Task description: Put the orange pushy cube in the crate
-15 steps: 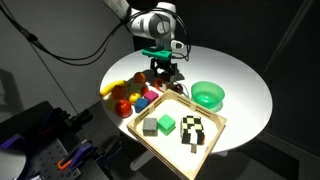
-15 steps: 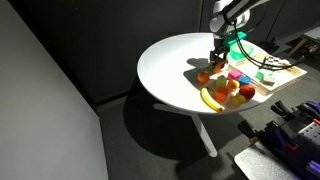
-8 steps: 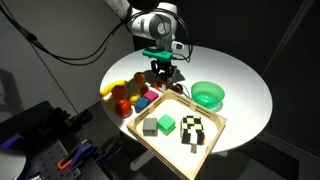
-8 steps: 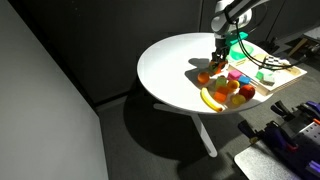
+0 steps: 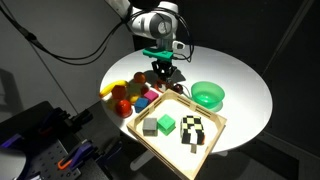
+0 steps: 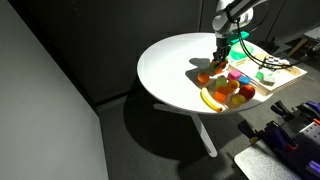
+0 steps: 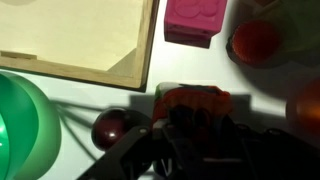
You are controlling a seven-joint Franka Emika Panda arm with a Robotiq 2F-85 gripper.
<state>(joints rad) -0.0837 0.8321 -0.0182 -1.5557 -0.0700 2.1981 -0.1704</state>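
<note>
The orange pushy cube [image 7: 195, 100] sits on the white table just outside the crate's wooden rim [image 7: 100, 72]. In the wrist view its orange-red top shows between my dark fingers, which press in on both sides. My gripper [image 5: 163, 72] stands low over the toy cluster, closing on the cube, and partly hides it in both exterior views. From the side, the gripper [image 6: 219, 62] points straight down. The crate [image 5: 160, 150] lies toward the table's front edge, next to the gripper.
A grey cube [image 5: 149, 126], a green cube [image 5: 167, 123] and a checkered block [image 5: 195, 130] lie in the crate. The green bowl [image 5: 208, 94], a banana [image 5: 108, 87], a pink block [image 7: 195, 22] and balls [image 7: 110, 128] crowd round the cube.
The jaws have closed in on the orange cube over the last second. The arm has hardly moved, and the toys stay in place.
</note>
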